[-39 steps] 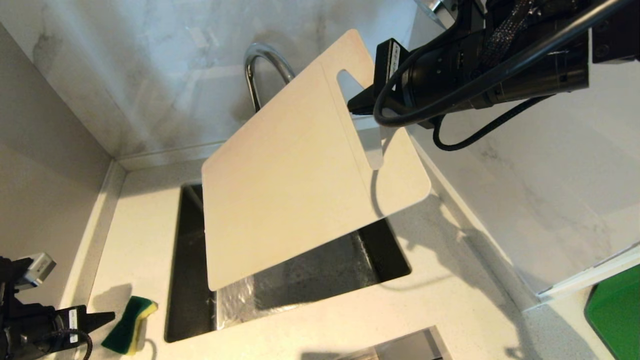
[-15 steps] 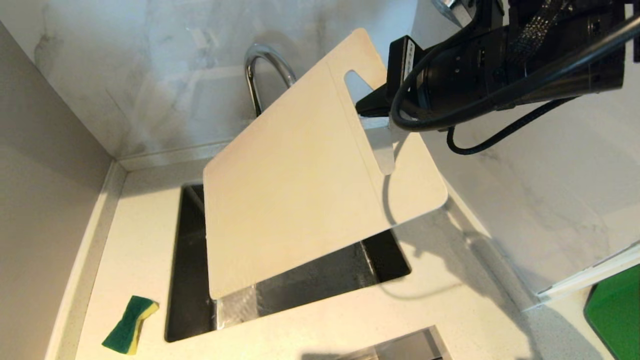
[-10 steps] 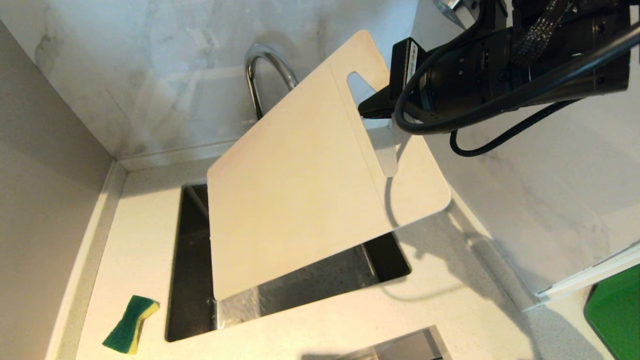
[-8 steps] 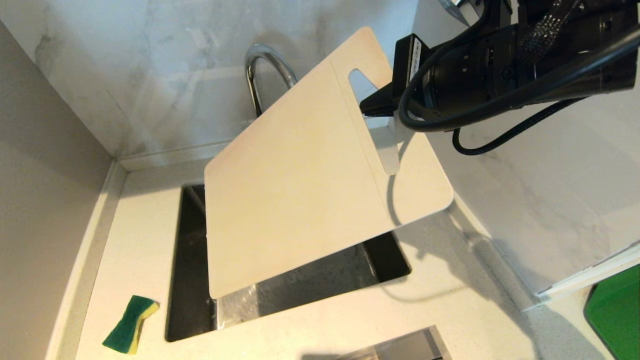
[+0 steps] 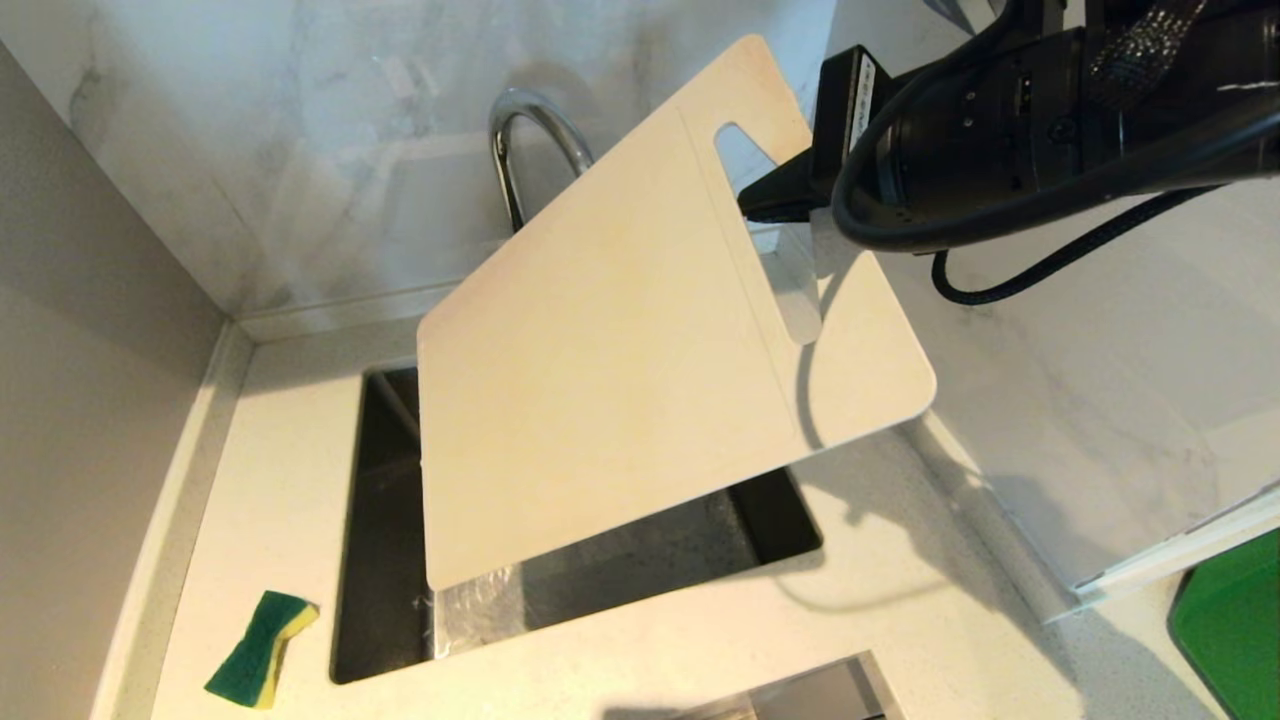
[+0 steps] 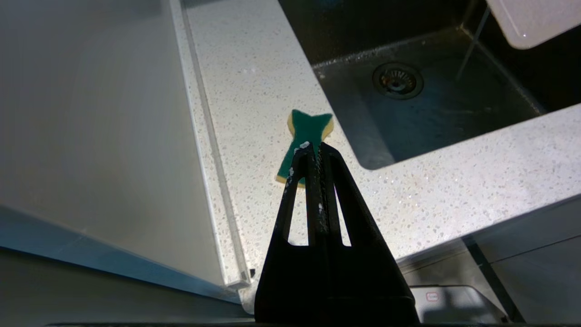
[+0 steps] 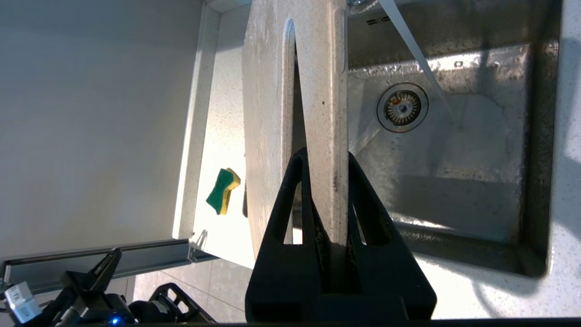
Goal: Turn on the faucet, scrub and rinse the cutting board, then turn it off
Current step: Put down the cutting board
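Note:
The pale beige cutting board (image 5: 620, 360) hangs tilted over the sink, its low corner above the basin. My right gripper (image 5: 762, 203) is shut on the strip beside its handle slot; the right wrist view shows the board's edge (image 7: 320, 91) pinched between the black fingers (image 7: 324, 156). Behind the board rises the chrome faucet (image 5: 515, 135), its base hidden. A thin stream of water (image 7: 420, 52) falls into the basin. My left gripper (image 6: 313, 147) is shut and empty, raised well above counter height, with the sponge (image 6: 307, 129) lying beyond its tips.
The green-and-yellow sponge (image 5: 260, 650) lies on the white counter left of the dark sink (image 5: 380, 600). The drain (image 7: 401, 107) is at the basin's bottom. Marble walls close in behind and on the right. A green slab (image 5: 1235, 640) sits at the far right.
My right gripper has carried the board slightly up and to the right. The left gripper, at the lower left beside the sponge 2.6 s ago, has left the head view. The sponge has not moved.

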`<state>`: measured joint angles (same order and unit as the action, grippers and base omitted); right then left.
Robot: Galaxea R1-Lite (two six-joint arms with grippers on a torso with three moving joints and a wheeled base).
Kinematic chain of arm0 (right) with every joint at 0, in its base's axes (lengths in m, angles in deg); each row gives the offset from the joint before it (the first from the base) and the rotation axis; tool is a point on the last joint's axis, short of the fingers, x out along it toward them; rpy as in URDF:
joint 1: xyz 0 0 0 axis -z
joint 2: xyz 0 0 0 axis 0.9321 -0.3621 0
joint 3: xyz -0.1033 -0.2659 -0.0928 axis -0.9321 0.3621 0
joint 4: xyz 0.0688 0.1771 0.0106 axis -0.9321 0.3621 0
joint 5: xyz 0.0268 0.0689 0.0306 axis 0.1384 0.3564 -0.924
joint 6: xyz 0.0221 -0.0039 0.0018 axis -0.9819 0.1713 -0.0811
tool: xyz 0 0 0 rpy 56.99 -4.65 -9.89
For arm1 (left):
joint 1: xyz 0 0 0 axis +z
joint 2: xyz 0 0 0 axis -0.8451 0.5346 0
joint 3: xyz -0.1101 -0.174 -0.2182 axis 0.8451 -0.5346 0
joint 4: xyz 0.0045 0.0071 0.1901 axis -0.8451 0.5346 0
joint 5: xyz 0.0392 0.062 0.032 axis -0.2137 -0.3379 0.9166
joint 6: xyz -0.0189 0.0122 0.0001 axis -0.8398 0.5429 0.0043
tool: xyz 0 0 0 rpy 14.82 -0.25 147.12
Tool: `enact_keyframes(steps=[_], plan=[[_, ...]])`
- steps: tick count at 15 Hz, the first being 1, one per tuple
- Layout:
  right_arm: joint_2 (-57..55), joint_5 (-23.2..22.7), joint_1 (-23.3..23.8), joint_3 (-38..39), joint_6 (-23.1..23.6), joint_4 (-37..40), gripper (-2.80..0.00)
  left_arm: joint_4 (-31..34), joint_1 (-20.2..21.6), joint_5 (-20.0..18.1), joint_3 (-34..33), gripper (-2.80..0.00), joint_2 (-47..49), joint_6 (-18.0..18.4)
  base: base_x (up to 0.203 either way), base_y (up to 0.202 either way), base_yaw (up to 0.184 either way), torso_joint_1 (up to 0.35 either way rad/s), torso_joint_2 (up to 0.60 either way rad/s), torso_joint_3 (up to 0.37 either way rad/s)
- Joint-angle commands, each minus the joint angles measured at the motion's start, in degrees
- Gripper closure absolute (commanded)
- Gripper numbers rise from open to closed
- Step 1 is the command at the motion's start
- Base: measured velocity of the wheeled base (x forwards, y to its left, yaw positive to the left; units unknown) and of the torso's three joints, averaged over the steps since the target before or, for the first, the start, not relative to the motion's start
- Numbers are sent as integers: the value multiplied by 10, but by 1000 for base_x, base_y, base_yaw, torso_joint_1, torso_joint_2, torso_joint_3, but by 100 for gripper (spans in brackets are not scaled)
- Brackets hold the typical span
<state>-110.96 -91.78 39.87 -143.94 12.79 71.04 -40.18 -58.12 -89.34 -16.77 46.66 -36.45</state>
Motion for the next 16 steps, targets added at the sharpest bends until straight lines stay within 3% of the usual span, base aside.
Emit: enact_keyframes(steps=[1, 5, 11, 16], plan=[[7, -1, 1, 4, -1, 2, 0, -5, 0, -1, -8, 0, -1, -18, 0, 0, 0, 0, 0, 0], [38, 0, 20, 27, -1, 3, 0, -6, 0, 1, -8, 0, -1, -22, 0, 0, 0, 0, 0, 0], [133, 0, 43, 125, -22, 3, 0, -6, 1, 1, -8, 0, -1, -22, 0, 0, 0, 0, 0, 0], [205, 0, 114, 196, -51, 3, 0, -3, 2, 1, -7, 0, 0, -18, 0, 0, 0, 0, 0, 0]])
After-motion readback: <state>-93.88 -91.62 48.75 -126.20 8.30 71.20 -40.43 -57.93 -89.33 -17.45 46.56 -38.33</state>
